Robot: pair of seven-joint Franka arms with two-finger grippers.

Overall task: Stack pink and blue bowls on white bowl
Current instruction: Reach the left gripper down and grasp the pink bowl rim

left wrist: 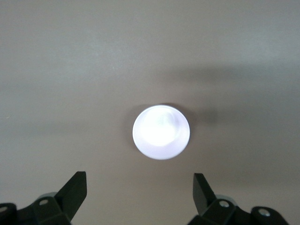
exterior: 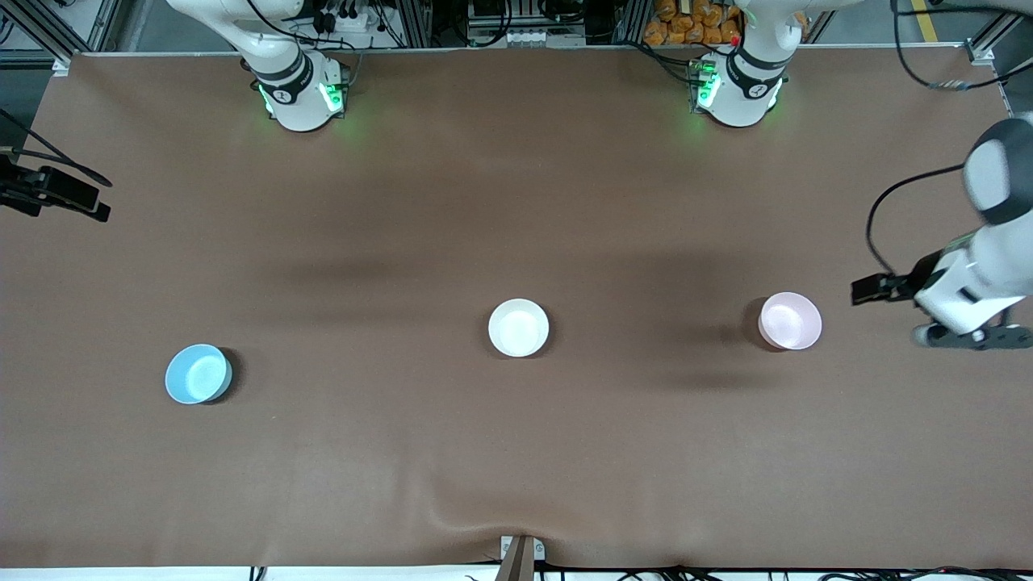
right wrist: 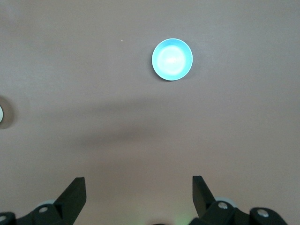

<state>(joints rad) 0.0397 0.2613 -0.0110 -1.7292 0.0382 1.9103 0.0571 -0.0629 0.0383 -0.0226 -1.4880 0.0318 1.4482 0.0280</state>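
Observation:
The white bowl [exterior: 518,328] sits mid-table. The pale pink bowl [exterior: 790,320] sits toward the left arm's end and the sky blue bowl [exterior: 198,374] toward the right arm's end, a little nearer the front camera. All three are upright and apart. My left gripper [exterior: 972,336] hangs high over the table's end beside the pink bowl. It is open and empty [left wrist: 139,180], with the pink bowl [left wrist: 161,132] showing washed-out below it. My right gripper [right wrist: 138,183] is open and empty, high above the table, with the blue bowl [right wrist: 172,59] below it.
The brown table cover [exterior: 516,202] is bare apart from the bowls. Black parts of the right arm's hand [exterior: 56,194] show at the table's edge at the right arm's end. A sliver of the white bowl [right wrist: 2,115] shows at the edge of the right wrist view.

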